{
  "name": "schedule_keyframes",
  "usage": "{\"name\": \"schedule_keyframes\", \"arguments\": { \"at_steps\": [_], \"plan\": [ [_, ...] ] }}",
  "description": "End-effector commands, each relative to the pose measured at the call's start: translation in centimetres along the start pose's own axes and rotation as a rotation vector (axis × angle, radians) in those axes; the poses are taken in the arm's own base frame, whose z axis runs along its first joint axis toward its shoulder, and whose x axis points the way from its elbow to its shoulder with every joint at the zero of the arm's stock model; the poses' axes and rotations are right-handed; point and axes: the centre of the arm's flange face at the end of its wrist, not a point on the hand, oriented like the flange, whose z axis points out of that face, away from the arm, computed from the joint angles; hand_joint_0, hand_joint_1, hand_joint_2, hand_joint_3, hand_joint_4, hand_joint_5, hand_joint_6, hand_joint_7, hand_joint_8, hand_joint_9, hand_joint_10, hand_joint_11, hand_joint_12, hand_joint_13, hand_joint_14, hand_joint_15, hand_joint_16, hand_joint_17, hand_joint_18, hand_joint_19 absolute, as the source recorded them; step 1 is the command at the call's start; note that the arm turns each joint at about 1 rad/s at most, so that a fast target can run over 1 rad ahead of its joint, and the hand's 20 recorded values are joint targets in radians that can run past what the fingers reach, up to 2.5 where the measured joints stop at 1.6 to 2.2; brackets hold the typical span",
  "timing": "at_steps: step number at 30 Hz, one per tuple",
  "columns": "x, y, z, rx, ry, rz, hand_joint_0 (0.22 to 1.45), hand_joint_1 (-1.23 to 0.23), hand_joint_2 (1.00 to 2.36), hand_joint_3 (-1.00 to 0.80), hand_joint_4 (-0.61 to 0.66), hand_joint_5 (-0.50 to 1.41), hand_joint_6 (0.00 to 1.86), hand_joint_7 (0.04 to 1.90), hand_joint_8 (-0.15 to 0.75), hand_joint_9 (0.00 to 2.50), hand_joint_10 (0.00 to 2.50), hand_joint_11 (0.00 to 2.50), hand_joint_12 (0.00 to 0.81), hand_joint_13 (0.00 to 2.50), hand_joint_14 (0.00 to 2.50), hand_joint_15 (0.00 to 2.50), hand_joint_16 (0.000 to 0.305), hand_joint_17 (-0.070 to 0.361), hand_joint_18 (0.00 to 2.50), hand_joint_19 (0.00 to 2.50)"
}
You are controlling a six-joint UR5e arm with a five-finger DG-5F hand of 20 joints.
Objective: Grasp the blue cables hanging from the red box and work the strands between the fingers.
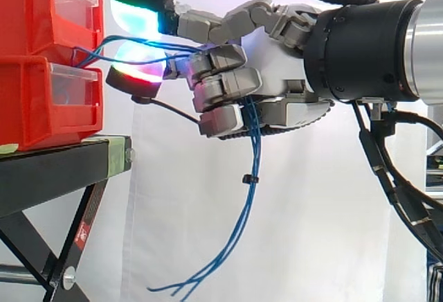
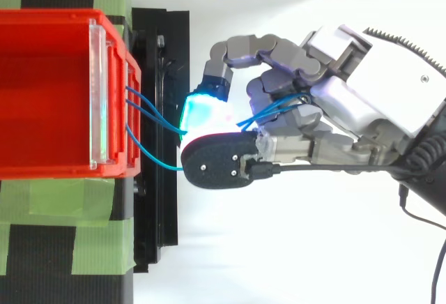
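Side view: the hand (image 1: 284,108) is seen at 3 o'clock of the red box (image 1: 31,18), with several fingers curled shut around the blue cables (image 1: 249,167) and two glowing fingertips (image 1: 135,12) held out straight toward the box front. The strands are led from the box's front edge across to the curled fingers, then dropped toward 6 o'clock, their free ends trailing toward 7 o'clock. The short run between box and hand is judged to be the weak spot: if the hand were drawn toward 3 o'clock, the strands could be pulled tight and the box dragged forward or the cables torn loose. A strand could also be lost from the curled fingers while being worked, and the small black tie (image 1: 247,178) could be caught on a finger. A lower red bin (image 1: 41,118), the black stand (image 1: 55,170) with green tape (image 2: 63,220) and the white curtain (image 1: 173,212) are nearby; the outstretched fingertips are near the box front and could be knocked against it.
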Motion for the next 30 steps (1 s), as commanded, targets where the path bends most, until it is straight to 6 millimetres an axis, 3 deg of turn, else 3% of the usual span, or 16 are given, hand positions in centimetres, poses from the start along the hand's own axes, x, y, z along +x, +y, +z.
{"name": "schedule_keyframes", "arguments": {
  "at_steps": [1,6,10,13,16,20,24,27,28,30],
  "plan": [
    [0.02,-0.03,-0.07,0.003,0.002,-0.005,0.75,-0.57,1.01,-0.78,0.25,0.18,0.39,1.40,0.350,0.91,2.50,1.99,0.431,1.02,2.50,1.29,0.063,0.142,1.39,1.65],
    [-0.11,-0.10,-0.06,0.007,0.001,-0.011,0.73,-0.55,1.01,-0.83,0.26,0.21,0.21,1.44,0.350,0.91,2.50,1.99,0.431,1.02,2.50,1.29,0.063,0.142,1.39,1.65],
    [-0.14,-0.13,-0.08,0.010,0.002,-0.015,0.80,-0.64,1.01,-0.65,0.24,0.21,0.17,1.47,0.350,0.91,2.50,1.99,0.431,1.02,2.50,1.29,0.063,0.142,1.39,1.65],
    [-0.06,-0.11,-0.13,0.009,0.003,-0.014,0.85,-0.68,1.01,-0.62,0.23,0.07,0.39,1.38,0.350,0.91,2.50,1.99,0.431,1.02,2.50,1.29,0.063,0.142,1.39,1.65],
    [-0.14,-0.13,-0.08,0.010,0.002,-0.015,0.85,-0.72,1.01,-0.72,0.24,-0.07,0.65,1.27,0.350,0.91,2.50,1.99,0.431,1.02,2.50,1.29,0.063,0.142,1.39,1.65],
    [-0.07,-0.12,-0.14,0.009,0.003,-0.015,0.84,-0.75,1.01,-0.82,0.24,-0.12,0.74,1.25,0.350,0.91,2.50,1.99,0.431,1.02,2.50,1.29,0.063,0.142,1.39,1.65],
    [-0.07,-0.12,-0.14,0.009,0.003,-0.015,0.90,-0.77,1.01,-0.80,0.24,-0.16,0.87,1.19,0.350,0.91,2.50,1.99,0.431,1.02,2.50,1.29,0.063,0.142,1.39,1.65],
    [-0.14,-0.13,-0.08,0.010,0.002,-0.015,1.03,-0.72,1.01,-0.62,0.26,-0.19,1.08,1.14,0.350,0.91,2.50,1.99,0.431,1.02,2.50,1.29,0.063,0.142,1.39,1.65],
    [-0.14,-0.13,-0.08,0.010,0.002,-0.014,1.09,-0.70,1.02,-0.48,0.25,-0.20,1.24,1.07,0.350,0.91,2.50,1.99,0.431,1.02,2.50,1.29,0.063,0.142,1.39,1.65],
    [-0.07,-0.12,-0.14,0.009,0.003,-0.014,1.16,-0.68,1.01,-0.37,0.24,-0.19,1.31,1.03,0.350,0.91,2.50,1.99,0.431,1.02,2.50,1.29,0.063,0.142,1.39,1.65]
  ]
}}
